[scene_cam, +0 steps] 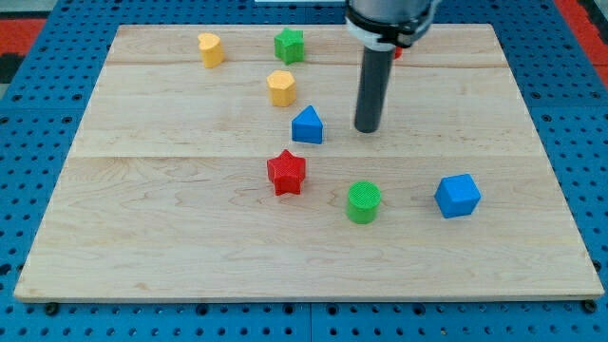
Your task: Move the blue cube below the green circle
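One blue cube sits at three o'clock of the green circle, apart from it. My tip stands at twelve o'clock of the circle, beside the blue triangular block; the rod carries no claw.

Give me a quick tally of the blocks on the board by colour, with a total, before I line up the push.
Yellow: 2, one at the view's top left, one lower down.
Green: 2, the green star and the green circle.
Blue: 2, the blue cube and a blue triangular block.
Red: 2, the red star and a red sliver behind the rod.
Total: 8.
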Motion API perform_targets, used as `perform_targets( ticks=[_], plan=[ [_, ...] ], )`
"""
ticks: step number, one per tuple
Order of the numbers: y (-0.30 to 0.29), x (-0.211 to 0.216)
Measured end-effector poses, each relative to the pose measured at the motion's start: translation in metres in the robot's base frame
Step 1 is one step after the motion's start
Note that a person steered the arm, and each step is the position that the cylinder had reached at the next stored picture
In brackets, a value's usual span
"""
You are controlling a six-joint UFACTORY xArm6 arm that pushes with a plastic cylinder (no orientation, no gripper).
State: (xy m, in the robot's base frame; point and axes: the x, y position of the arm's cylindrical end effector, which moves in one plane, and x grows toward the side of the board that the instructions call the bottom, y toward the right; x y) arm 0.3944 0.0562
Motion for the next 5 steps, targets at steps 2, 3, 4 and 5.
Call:
perform_targets(
  ticks=[2, 3, 4, 5],
  plan=[
    [-0.052, 0.002],
    [-0.044, 0.002],
    [-0.024, 0.022],
    [0.024, 0.037]
  ],
)
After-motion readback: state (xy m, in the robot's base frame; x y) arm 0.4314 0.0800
